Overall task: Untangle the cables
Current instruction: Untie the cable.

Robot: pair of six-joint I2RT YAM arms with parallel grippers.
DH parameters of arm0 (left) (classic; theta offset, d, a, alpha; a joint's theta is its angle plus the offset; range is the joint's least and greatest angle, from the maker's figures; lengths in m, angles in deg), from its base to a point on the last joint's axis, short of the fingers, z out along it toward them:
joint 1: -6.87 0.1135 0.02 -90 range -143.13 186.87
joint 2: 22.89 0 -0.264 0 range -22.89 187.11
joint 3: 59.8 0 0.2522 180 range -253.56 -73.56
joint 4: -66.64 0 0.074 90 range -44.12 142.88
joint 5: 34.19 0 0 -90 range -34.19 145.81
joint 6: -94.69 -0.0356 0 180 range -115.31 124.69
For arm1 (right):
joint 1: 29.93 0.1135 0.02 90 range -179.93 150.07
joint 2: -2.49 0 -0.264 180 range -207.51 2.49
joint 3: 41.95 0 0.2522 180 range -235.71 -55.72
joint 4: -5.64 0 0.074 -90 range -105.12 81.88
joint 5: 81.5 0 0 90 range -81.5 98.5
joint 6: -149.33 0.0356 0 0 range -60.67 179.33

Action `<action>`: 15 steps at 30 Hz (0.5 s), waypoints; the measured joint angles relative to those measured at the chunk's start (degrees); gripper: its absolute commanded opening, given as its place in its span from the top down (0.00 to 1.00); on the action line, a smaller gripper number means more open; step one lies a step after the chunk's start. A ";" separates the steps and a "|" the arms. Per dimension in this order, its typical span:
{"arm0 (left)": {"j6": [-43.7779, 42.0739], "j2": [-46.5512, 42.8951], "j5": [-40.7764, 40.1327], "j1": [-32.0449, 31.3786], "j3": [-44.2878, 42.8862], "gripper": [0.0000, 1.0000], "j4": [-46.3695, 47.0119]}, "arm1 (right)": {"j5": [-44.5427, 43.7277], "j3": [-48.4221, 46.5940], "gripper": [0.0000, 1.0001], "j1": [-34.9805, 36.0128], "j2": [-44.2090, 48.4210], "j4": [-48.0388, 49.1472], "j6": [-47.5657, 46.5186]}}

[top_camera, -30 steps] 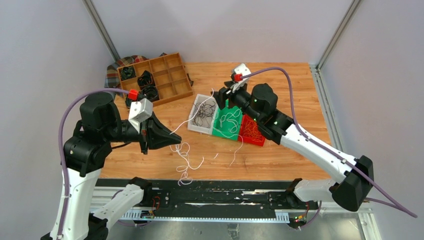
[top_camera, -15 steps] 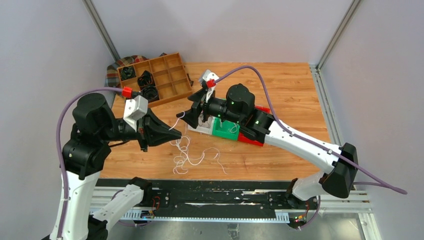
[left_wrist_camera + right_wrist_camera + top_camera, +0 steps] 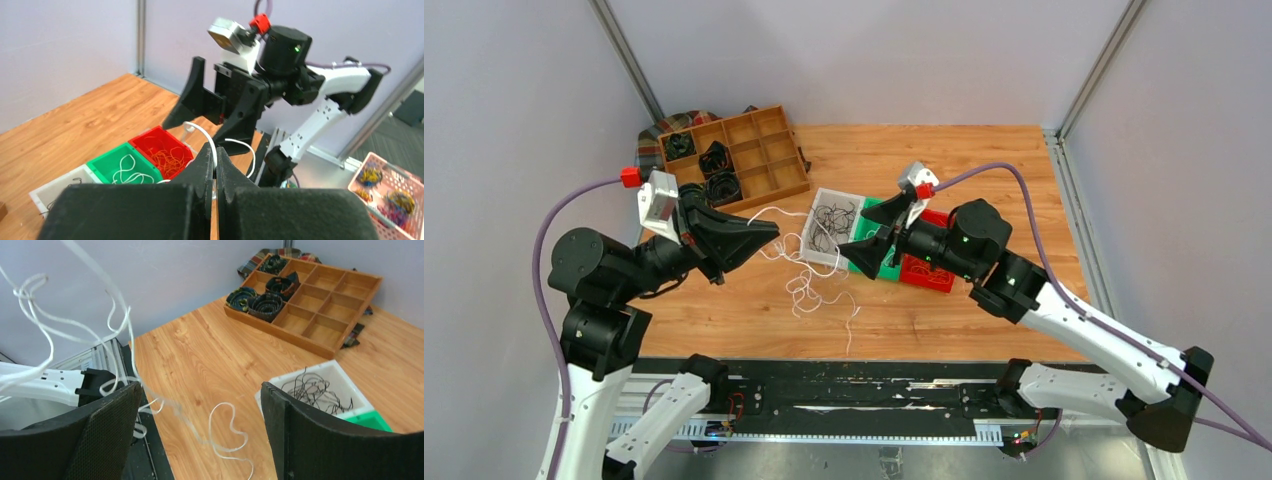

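Top external view, from the left: a plaid cloth (image 3: 646, 150) lies under the far corner of a wooden divider tray (image 3: 769, 150) that holds thick black coiled rolls (image 3: 716, 160). The left gripper (image 3: 772, 229) is raised above the wooden table (image 3: 984, 170), its jaws pressed together on a white cable (image 3: 809, 290). This cable hangs down and lies in loose loops just in front of a white bin (image 3: 839, 192) of black cables (image 3: 829, 222). A green bin (image 3: 882, 270) and a red bin (image 3: 924, 275) continue the row. The right gripper (image 3: 851, 233) hovers over them, jaws spread wide and gripping nothing.

Only the left wrist view shows the pinch itself, with the white cable (image 3: 200, 131) rising from the left gripper (image 3: 215, 150) towards the right gripper (image 3: 200, 132). It also shows loose white strands (image 3: 127, 170) in the green bin (image 3: 107, 162), orange cables (image 3: 167, 155) in the red bin (image 3: 150, 136), and a pink basket (image 3: 367, 165) at far right.

Only the right wrist view shows the white cable (image 3: 45, 325) dangling close at left, with one loop lying on the table between the right gripper's (image 3: 200, 385) parted fingers. The rolls (image 3: 260, 302) fill some of the tray's (image 3: 280, 330) left compartments.
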 measured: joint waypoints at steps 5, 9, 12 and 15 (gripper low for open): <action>3.72 0.00 -4.11 0.00 -0.70 0.99 0.70 | 1.25 3.21 0.12 -1.31 4.24 -2.93 1.84; 7.54 0.07 -3.85 0.00 -0.74 0.99 1.29 | 3.45 1.62 0.14 -2.82 2.05 -4.85 2.40; 9.94 0.22 -3.15 0.02 -0.74 0.99 1.64 | 5.18 -3.48 0.15 -3.32 -3.58 -5.64 2.60; 12.59 0.20 -2.80 0.33 -0.74 0.99 1.66 | 6.64 -8.76 0.15 -3.32 -9.46 -5.44 2.62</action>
